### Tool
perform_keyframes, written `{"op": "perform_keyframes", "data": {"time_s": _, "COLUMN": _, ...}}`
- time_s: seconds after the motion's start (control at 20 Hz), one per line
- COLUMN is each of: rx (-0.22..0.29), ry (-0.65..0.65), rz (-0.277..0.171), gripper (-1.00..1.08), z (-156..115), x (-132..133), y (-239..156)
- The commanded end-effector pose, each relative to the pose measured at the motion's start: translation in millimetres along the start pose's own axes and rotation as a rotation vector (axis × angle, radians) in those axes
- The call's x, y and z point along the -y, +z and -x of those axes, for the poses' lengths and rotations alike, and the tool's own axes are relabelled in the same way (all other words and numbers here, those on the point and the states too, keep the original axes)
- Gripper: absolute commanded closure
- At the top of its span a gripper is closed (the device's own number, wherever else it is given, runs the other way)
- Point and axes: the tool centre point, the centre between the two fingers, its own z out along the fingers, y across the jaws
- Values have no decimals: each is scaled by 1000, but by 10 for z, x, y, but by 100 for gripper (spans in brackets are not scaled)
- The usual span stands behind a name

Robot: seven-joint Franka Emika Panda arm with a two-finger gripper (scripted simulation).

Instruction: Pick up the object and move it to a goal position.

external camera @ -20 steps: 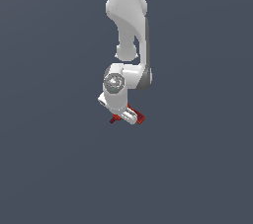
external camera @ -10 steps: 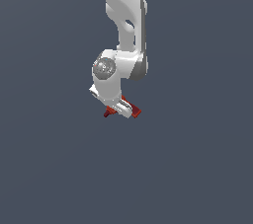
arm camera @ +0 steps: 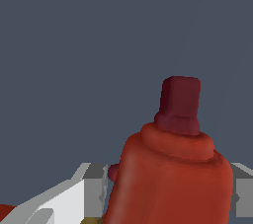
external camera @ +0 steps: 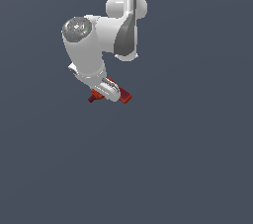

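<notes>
The object (arm camera: pixel 173 168), a red drill-shaped item with a darker maroon tip, sits between the two pale fingers (arm camera: pixel 91 191) of the gripper (external camera: pixel 109 91). In the wrist view a finger stands hard against each flank of the red body, so the pincer reads as clamped on it. In the exterior view the object (external camera: pixel 123 96) projects from both sides of the gripper: a red block toward 4 o'clock and a darker stub toward 8 o'clock. The grip therefore appears to fall across the narrow middle, probably because that section fits within the finger span.

The arm (external camera: pixel 91 45) descends from 12 o'clock and is tilted, with the wrist angled toward 5 o'clock, so the object is carried obliquely.

The exterior view shows the lower part of the arm and the object's place in the scene, slightly left of centre. It does not show finger contact. The wrist view shows that contact and the maroon tip pointing away from the camera. No goal marker is visible in either view, and the plain grey background gives no height cue.
</notes>
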Motion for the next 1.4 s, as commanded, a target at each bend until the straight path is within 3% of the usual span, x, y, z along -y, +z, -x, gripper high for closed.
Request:
{"op": "perform_keyframes", "data": {"time_s": 0.0, "rx": -3, "ry": 1, "rz": -2, "gripper": 108, "z": -18, "x": -149, "y": -305}}
{"op": "perform_keyframes", "data": {"time_s": 0.75, "rx": -3, "ry": 0, "rz": 0, "gripper": 108, "z": -138, "x": -927, "y": -1869}}
{"op": "perform_keyframes", "data": {"time_s": 1.35, "rx": -4, "ry": -2, "rz": 0, "gripper": 108, "z": -232, "x": -1305, "y": -2676}}
